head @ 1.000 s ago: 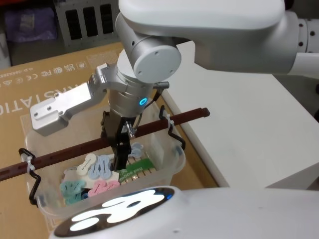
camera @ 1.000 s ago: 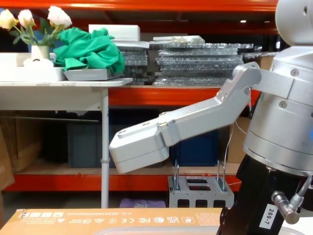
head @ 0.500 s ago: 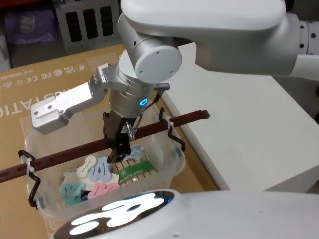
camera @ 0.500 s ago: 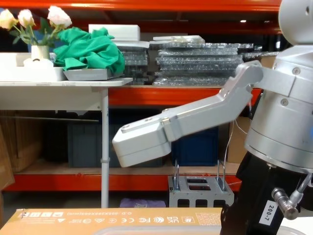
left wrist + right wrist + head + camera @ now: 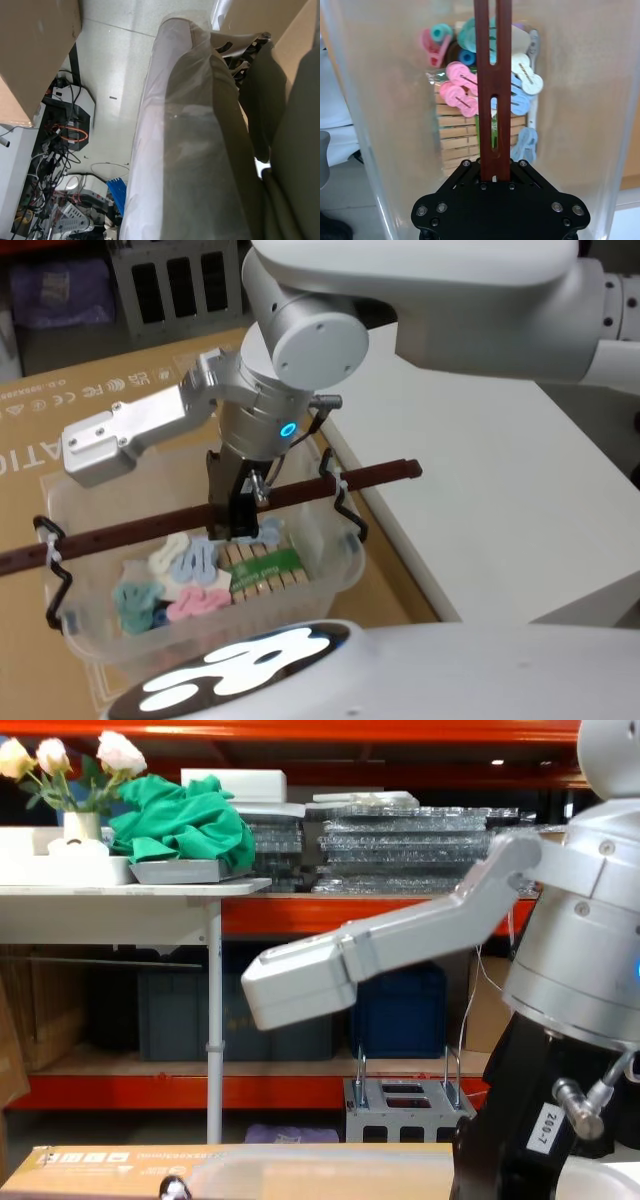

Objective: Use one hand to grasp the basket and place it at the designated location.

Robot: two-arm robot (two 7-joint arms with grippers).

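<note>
The basket (image 5: 335, 545) is clear and translucent, its handle (image 5: 370, 475) reddish-brown. The clips (image 5: 198, 602) are pink, pale blue, teal and cream; the pegs (image 5: 262, 576) are tan. The right gripper (image 5: 238, 530) is black.

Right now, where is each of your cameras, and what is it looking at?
Head: up high, looking down on the basket; right arm and right pincer show.
Chest: lower, looking forward at shelves; right arm shows large on the right.
Left wrist: on the left arm, facing the floor and cables.
Right wrist: behind the right pincer, looking along the handle into the basket.
Shared: head and right wrist both show that pincer shut on the handle.
</note>
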